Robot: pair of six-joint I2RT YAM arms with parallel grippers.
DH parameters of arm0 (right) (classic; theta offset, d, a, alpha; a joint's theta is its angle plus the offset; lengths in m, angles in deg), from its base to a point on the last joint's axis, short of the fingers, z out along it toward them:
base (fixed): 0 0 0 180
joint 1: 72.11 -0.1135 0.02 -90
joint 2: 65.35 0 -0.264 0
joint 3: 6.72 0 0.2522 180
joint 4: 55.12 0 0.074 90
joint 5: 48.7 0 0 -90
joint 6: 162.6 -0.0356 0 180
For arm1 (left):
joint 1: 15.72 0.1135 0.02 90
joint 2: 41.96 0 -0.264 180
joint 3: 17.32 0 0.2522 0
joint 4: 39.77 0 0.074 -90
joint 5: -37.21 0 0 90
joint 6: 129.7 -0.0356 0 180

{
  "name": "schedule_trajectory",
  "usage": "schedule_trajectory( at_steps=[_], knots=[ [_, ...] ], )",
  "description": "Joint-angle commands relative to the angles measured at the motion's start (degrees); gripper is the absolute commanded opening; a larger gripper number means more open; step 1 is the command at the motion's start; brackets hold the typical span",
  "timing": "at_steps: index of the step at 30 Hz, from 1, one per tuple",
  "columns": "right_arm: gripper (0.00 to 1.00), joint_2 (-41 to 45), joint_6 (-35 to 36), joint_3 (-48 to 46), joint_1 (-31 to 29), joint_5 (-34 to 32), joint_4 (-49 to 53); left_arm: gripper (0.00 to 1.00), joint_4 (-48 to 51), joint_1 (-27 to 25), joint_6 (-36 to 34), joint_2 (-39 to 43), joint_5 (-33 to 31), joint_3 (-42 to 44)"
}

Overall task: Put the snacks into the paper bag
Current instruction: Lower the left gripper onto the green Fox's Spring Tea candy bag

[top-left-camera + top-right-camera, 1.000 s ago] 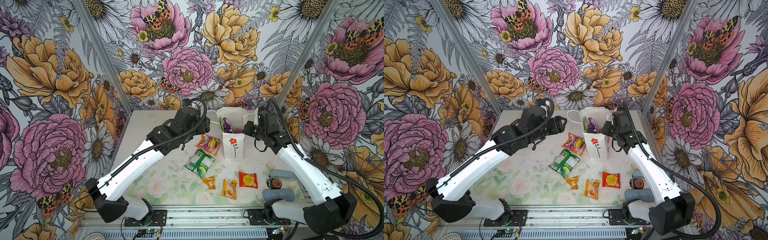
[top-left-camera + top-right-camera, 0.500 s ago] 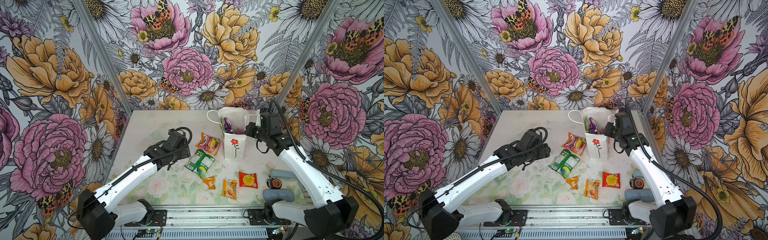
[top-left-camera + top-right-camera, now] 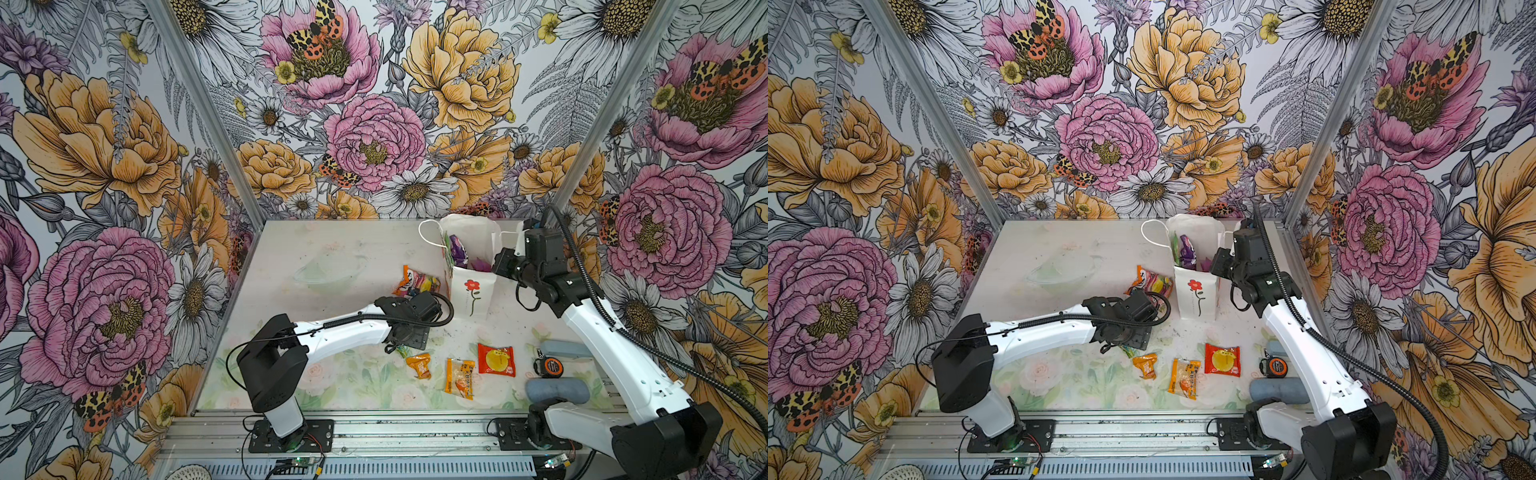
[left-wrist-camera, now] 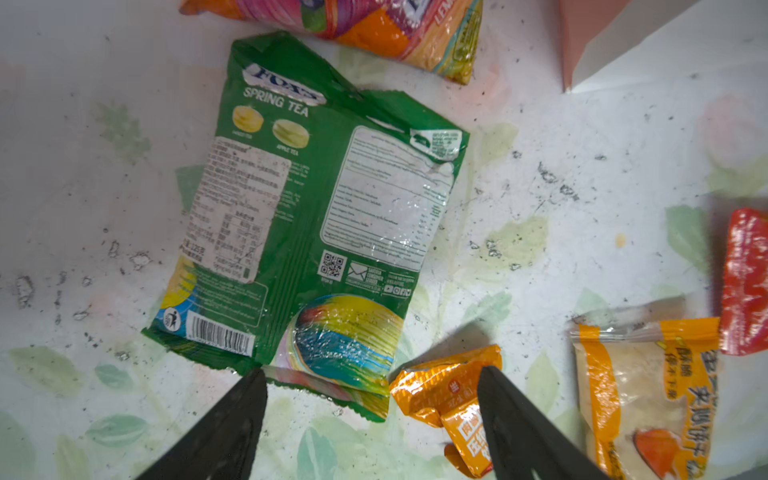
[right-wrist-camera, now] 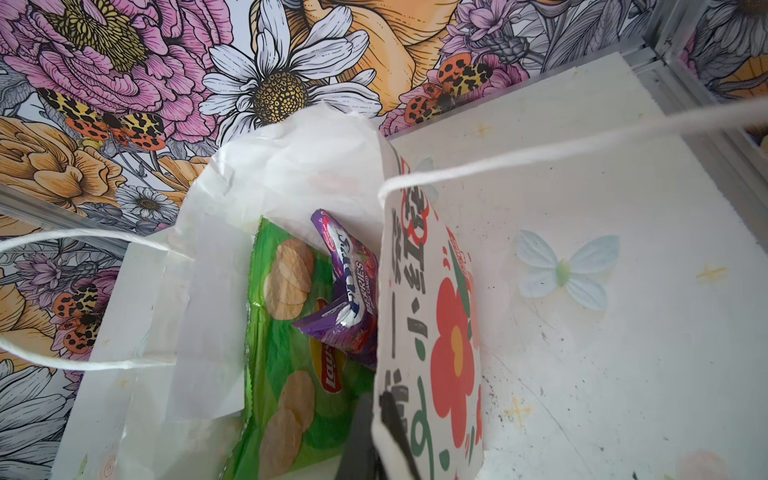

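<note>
Start at the front row: small orange sachet [image 4: 449, 395], orange-white packet [image 4: 648, 395] and red sachet [image 4: 746, 282], all loose on the worktop [image 4: 582, 166].

Note the left hand [image 4: 372, 372]: spread wide, empty, low over the bottom seam of the green packet [image 4: 316, 216], one fingertip over the small orange sachet (contact not discernible). Risks pinching both at once, or shoving the sachet aside on closing. Expect slip on the glossy film. Lies flat, offers little edge to bite, and probably skids along the worktop rather than lifting.

Farther back, avoid sweeping the orange and purple Fox's bag [image 4: 374, 29], just beyond the green packet's top corner.

At the rear, check the right hand [image 5: 376, 419], pressed together on a printed wall of the paper bag [image 3: 478, 305] near its rim. Could tear the thin paper, tip the bag or narrow its mouth through any pull.

Appearance:
- **Green packet:** back face up, creased, marked "Spring Tea", barcode end toward the left hand.
- **Paper bag:** upright at the rear of the worktop, white, red flower on front, mouth open. Already contains a green crisp bag [image 5: 291, 332] and a purple packet [image 5: 353, 291].
</note>
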State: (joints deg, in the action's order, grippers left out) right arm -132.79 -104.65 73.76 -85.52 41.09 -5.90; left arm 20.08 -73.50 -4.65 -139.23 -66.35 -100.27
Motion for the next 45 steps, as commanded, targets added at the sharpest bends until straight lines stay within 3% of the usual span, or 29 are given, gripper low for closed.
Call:
schedule_trajectory(
  at_steps=[1, 16, 24, 33, 42, 45],
  knots=[
    [0.0, 1.71, 0.78, -0.32, 0.23, -0.28, -2.9, 0.82, -0.48, -0.4, -1.92, -2.3, -2.56, -1.65],
    [0.0, 1.6, 0.5, -1.15, 0.31, -0.14, -2.86, 0.81, -0.81, 1.57, -1.58, -6.36, -5.41, 2.47],
    [0.0, 1.27, 0.51, -1.55, 0.41, -0.12, -2.95, 0.8, -1.39, 7.62, 0.28, -1.64, -7.44, 8.38],
    [0.0, 1.78, 0.82, -2.26, 0.54, -0.31, -2.94, 0.8, -2.67, 17.83, -1.03, 6.01, -7.52, 13.92],
    [0.0, 1.99, 0.59, -2.29, 0.74, -0.31, -2.97, 0.8, -1.72, 15.89, 1.98, 14.47, -7.36, 13.15],
    [0.0, 2.18, 0.59, -2.29, 0.71, -0.31, -2.94, 0.8, -2.03, 13.97, 4.26, 14.0, -3.91, 10.95]
  ],
)
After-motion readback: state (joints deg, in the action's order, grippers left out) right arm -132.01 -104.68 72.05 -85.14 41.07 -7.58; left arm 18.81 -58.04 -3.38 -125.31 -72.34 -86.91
